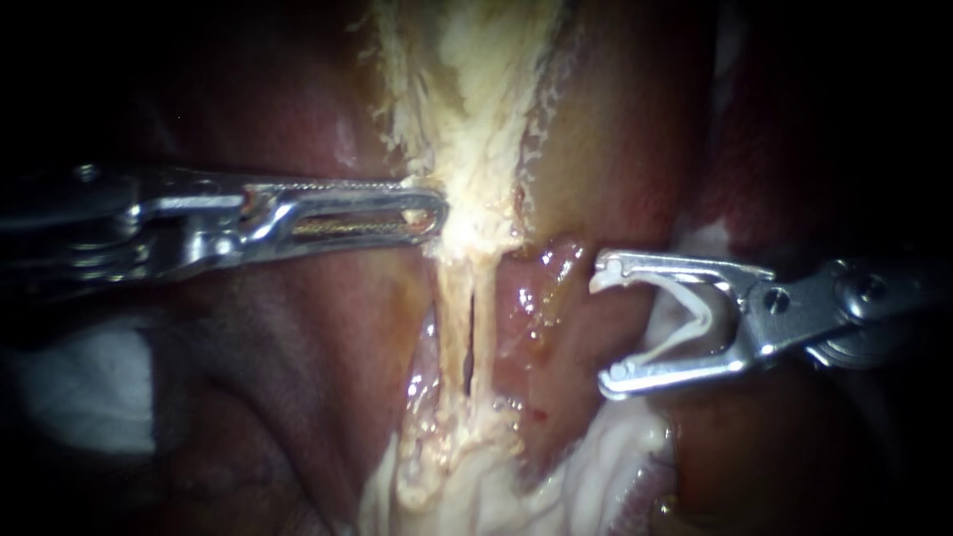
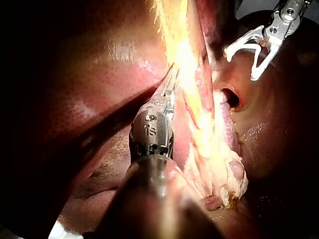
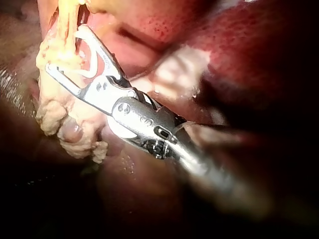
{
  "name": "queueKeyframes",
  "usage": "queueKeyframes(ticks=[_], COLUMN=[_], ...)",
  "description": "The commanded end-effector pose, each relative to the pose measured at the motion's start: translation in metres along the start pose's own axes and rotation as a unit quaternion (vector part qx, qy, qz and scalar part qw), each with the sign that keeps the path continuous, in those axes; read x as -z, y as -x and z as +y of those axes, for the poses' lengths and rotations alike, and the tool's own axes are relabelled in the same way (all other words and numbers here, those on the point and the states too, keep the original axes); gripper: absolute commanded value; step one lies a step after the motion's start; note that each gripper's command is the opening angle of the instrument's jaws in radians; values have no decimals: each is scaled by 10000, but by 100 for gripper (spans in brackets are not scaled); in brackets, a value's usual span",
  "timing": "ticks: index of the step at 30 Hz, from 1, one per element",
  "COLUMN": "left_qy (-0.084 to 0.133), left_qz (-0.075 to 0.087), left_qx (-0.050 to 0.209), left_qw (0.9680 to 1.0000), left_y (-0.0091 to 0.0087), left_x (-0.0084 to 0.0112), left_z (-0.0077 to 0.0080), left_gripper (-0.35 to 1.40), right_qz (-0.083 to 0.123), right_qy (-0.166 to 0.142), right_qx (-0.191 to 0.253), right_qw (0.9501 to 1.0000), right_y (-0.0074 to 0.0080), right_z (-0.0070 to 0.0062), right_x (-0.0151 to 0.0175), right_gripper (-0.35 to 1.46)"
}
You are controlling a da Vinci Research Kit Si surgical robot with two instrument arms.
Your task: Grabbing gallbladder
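Note:
A pale, shaggy band of tissue (image 1: 467,109) runs down the middle of the endoscope view and narrows into two thin strands (image 1: 455,318) with a slit between them. My left instrument (image 1: 437,211) comes in level from the left, its jaws shut on the left edge of that band. In the left wrist view those jaws (image 2: 172,83) disappear into the yellow tissue. My right instrument (image 1: 603,333) stands right of the strands, apart from them, jaws wide apart and carrying a white clip (image 1: 695,313). The right wrist view shows these jaws (image 3: 64,49) close beside the pale tissue (image 3: 55,112).
Dark red liver (image 1: 298,377) fills the left and lower left. Glistening reddish-tan tissue (image 1: 596,129) lies right of the band. White gauze (image 1: 79,387) shows at the left edge. A round opening (image 2: 232,97) in the tissue lies near the right instrument's jaws.

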Motion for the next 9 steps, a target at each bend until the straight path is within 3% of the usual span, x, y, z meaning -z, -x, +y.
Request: queueKeyframes(ticks=[1, 9], left_qy=[4, -6], left_qz=[-4, 0], left_qx=[-4, -1], left_qw=[10000, 10000], left_y=[0, 0], left_x=[0, 1], left_z=[-1, -2], left_gripper=[-35, -35], right_qz=[1, 3], right_qy=[4, 8], right_qx=[-2, -4], right_qw=[10000, 10000], right_y=[0, 0], right_z=[0, 1], right_x=[-1, -2], right_gripper=[60, 60])
